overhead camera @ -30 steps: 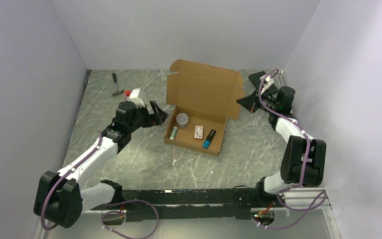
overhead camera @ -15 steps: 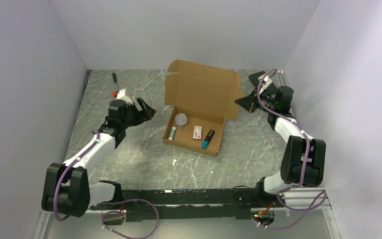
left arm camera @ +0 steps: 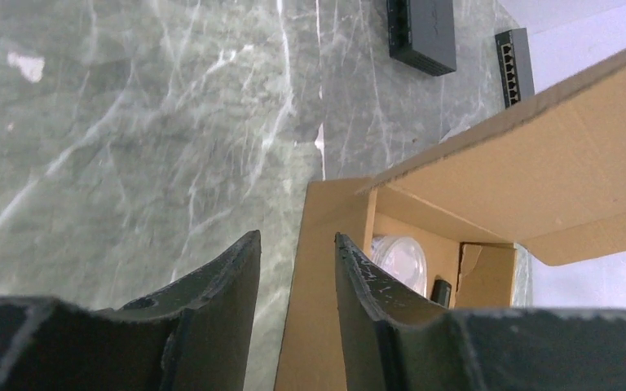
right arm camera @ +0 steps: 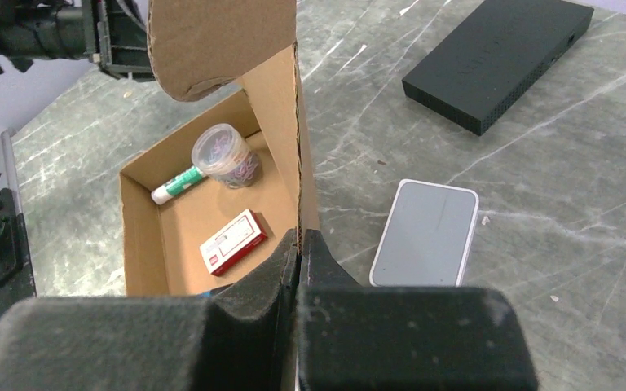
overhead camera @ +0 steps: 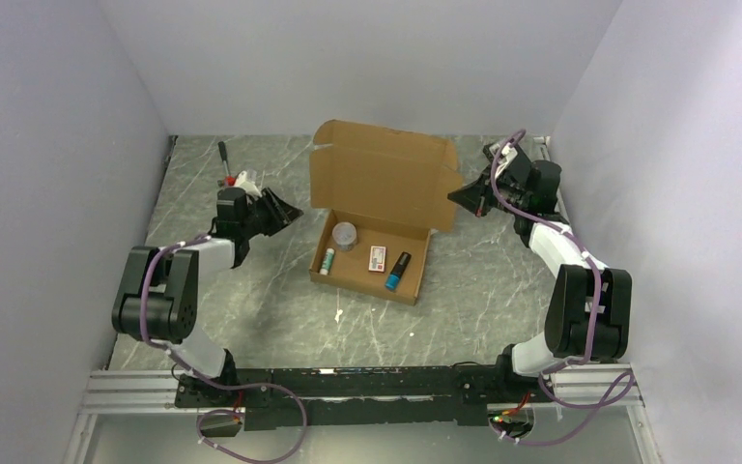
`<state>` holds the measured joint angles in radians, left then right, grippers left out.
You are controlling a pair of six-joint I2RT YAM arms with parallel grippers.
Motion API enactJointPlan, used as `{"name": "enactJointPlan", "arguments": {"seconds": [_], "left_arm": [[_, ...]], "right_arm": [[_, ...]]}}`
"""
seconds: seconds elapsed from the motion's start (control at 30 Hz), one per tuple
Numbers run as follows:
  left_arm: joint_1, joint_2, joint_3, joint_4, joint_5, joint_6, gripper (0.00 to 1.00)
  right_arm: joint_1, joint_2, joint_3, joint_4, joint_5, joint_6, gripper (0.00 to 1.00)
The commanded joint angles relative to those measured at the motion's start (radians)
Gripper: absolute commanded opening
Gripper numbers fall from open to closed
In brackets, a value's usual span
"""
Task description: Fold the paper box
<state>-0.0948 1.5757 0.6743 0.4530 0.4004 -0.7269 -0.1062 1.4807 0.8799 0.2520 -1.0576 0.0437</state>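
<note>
Brown corrugated paper box (overhead camera: 377,208) in the middle of the desk (overhead camera: 251,319), tray open, lid upright. Right fingers (right arm camera: 271,269) pinch the lid's side flap; left fingers (left arm camera: 227,281) stand parted near the tray's left wall, holding nothing. Print on the red-and-white packet (right arm camera: 232,242) inside is too small to read.

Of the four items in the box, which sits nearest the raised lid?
The clear round tub, by the fold of the paper box lid. The green-tipped stick, red-and-white pack and black-and-blue tube lie nearer the front.

Soft even light, faint shadows (wrist foregrounds blurry)
</note>
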Motion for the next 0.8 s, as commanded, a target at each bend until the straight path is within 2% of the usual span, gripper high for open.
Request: {"name": "enactJointPlan", "arguments": {"seconds": [0.0,0.07,0.17,0.23,0.37,0.53,0.67,0.77], "left_arm": [[0.006,0.070,0.094,0.138,0.048,0.007,0.43],[0.017,0.113,0.125,0.149,0.041,0.013,0.42],[0.040,0.156,0.158,0.152,0.018,0.000,0.24],[0.054,0.179,0.175,0.167,0.013,-0.017,0.19],[0.060,0.252,0.245,0.200,0.119,-0.015,0.17],[0.056,0.355,0.259,0.431,0.356,-0.104,0.16],[0.051,0.393,0.198,0.581,0.426,-0.168,0.16],[0.043,0.378,0.142,0.610,0.434,-0.160,0.16]], "right_arm": [[0.020,-0.026,0.051,-0.024,-0.037,-0.036,0.00],[0.030,-0.025,0.061,-0.049,-0.031,-0.076,0.00],[0.047,-0.026,0.069,-0.068,-0.022,-0.093,0.00],[0.057,-0.026,0.071,-0.072,-0.019,-0.102,0.00],[0.072,-0.021,0.084,-0.100,-0.013,-0.126,0.00],[0.076,-0.014,0.089,-0.110,-0.009,-0.134,0.00],[0.086,-0.011,0.102,-0.133,-0.004,-0.150,0.00],[0.101,-0.008,0.119,-0.163,0.013,-0.178,0.00]]}}
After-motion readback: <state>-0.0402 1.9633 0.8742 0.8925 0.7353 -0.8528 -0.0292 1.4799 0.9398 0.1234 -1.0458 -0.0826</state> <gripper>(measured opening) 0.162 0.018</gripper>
